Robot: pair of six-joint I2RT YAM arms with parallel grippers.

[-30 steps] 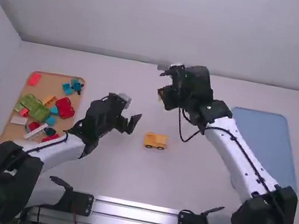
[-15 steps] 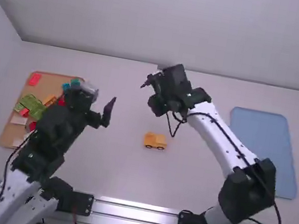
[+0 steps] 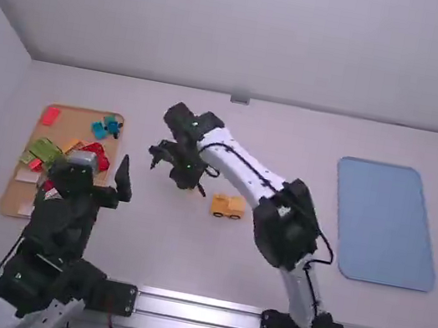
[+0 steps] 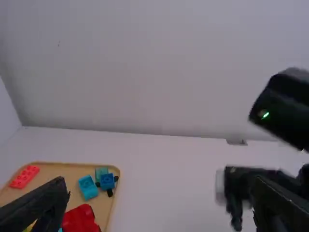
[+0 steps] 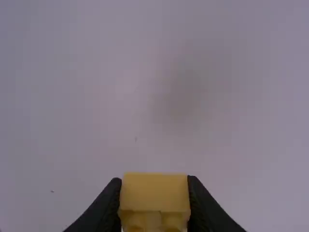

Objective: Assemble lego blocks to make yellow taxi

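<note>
With right gripper (image 5: pixel 154 182), pinching a yellow block (image 5: pixel 154 192); swung left past the wheeled base (image 3: pixel 228 206) on the table (image 3: pixel 186 252), so seemingly yet to fit it. With left gripper (image 4: pixel 160 183), spread wide and empty, drawn back near the tray (image 3: pixel 82 120), perhaps making room.

The right arm (image 3: pixel 259 188) has a slim white link (image 3: pixel 237 167) between bulky black joints (image 3: pixel 277 232), a thin black cable (image 3: pixel 242 159) running along it, and a small green light (image 4: pixel 264 114). Its black fingers (image 5: pixel 104 208) taper toward their tips.
</note>
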